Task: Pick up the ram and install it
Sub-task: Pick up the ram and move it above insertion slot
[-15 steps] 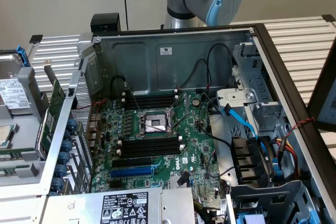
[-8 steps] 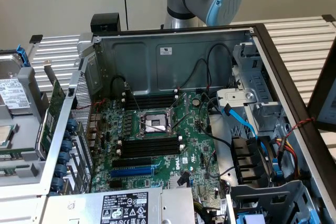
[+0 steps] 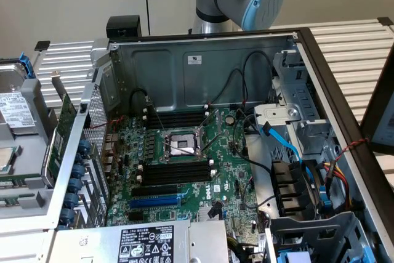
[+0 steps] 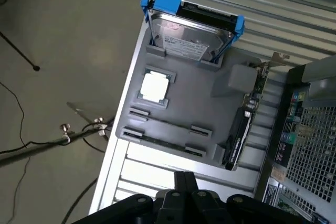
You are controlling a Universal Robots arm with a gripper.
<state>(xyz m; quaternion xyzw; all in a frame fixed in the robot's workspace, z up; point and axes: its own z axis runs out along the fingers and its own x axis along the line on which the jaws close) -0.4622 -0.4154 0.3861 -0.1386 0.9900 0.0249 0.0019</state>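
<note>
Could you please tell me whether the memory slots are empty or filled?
Empty: the black slots beside the socket hold no sticks.

Soft, even light fills the room, seemingly from above. The computer case (image 3: 203,66) shows a pale sheen on its back wall, and its lower corners lie in shade. In the wrist view the hard drive (image 4: 191,38) glints, the gray tray (image 4: 199,98) throws faint shadows, and the gripper (image 4: 185,177) is a dark silhouette.

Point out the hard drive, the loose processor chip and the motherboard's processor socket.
hard drive (image 4: 190,39), wrist view, on its labelled top face.
processor chip (image 4: 156,86), wrist view, middle of its pale lid.
processor socket (image 3: 179,145), exterior view, centre of the socket.
</note>
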